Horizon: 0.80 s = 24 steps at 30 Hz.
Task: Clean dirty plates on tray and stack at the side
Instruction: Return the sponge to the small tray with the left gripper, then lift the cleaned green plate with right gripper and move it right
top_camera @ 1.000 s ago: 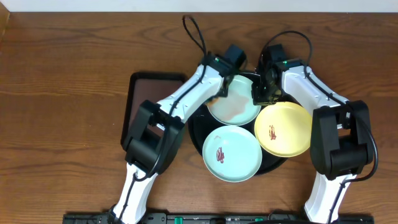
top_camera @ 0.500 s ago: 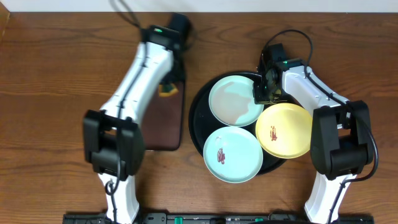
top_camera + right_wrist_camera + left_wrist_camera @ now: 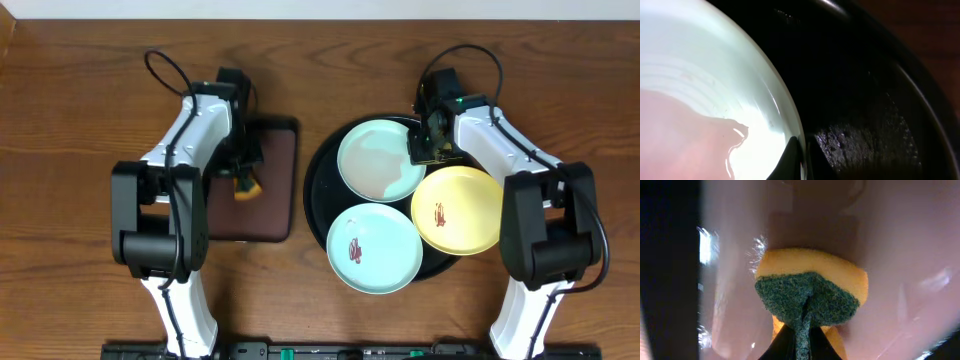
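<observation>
Outstretched on either side, left gripper [image 3: 801,339] clamped low on a sponge [image 3: 810,287], right gripper [image 3: 801,159] pinched on a plate [image 3: 710,65] rim.

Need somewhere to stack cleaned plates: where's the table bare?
Bare wood lies left of the left arm and right of the right arm. Three plates crowd the black tray; the sponge occupies the brown tray.

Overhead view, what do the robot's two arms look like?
The left arm and right arm match: white shell links, bulky black joint housings, a thin black cable looping near each wrist. A small green light shows on the right one.
</observation>
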Available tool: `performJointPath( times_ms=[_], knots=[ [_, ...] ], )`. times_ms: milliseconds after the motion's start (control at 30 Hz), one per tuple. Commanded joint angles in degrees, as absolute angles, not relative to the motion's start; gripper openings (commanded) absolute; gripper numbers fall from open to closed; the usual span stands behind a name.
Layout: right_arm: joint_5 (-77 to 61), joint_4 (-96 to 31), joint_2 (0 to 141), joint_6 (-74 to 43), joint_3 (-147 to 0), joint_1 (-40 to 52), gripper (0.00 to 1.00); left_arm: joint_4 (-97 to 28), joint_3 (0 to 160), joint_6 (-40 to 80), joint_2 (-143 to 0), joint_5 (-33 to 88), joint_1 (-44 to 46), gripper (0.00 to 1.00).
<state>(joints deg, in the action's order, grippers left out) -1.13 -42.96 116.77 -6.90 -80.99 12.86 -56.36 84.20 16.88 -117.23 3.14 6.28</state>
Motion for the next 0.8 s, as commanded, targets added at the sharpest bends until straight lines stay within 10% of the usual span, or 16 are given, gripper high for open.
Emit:
performJointPath(
  times_ms=[0, 367, 767],
  knots=[
    [2.76, -43.07, 111.83, -5.45, -80.68, 12.10, 0.01, -56.47, 84.51, 15.05, -116.42, 3.88, 6.28, 0.29],
    [16.56, -43.09, 101.34, -3.99, -80.68, 15.42, 0.01, -58.04, 85.84, 15.11, -103.33, 3.88, 6.28, 0.76],
    [43.05, -43.20, 97.30, 0.54, -80.68, 30.46, 0.01, -59.48, 85.82, 15.05, -97.36, 3.86, 6.28, 0.80]
  ],
)
